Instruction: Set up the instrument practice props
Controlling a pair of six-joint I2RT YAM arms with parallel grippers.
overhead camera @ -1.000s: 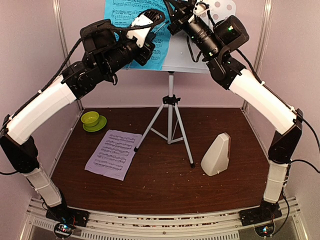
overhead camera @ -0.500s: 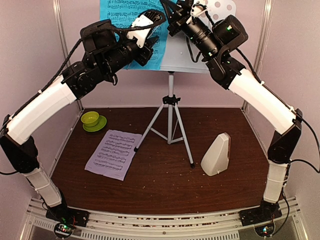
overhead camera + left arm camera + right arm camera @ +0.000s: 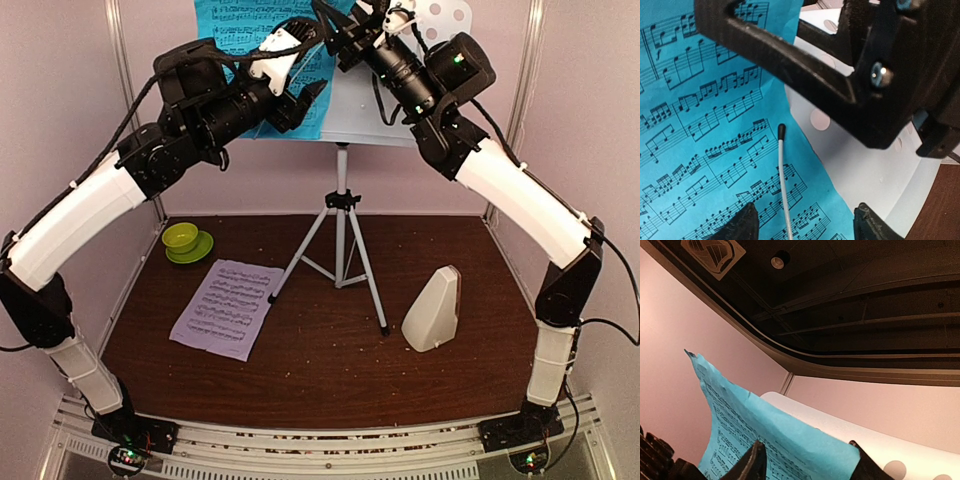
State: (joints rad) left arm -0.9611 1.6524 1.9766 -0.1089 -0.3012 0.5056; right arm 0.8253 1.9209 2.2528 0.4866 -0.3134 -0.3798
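- Cyan page (image 3: 700,125) is propped on music stand (image 3: 355,115), mid far edge.
- Left gripper (image 3: 805,225), right gripper (image 3: 805,460): both spread, nothing pinched.
- Page judged light, floppy; best pinched at top edge.

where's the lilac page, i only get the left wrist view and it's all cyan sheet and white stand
Observer: The lilac page lies flat on the table, left of the tripod.
Operator: and the metronome
Observer: The metronome stands upright to the right of the tripod, apart from its legs.
Operator: is the right gripper clamped on the cyan sheet
Observer: No. In the right wrist view the right gripper is open, and the top edge of the cyan sheet shows between its fingers.
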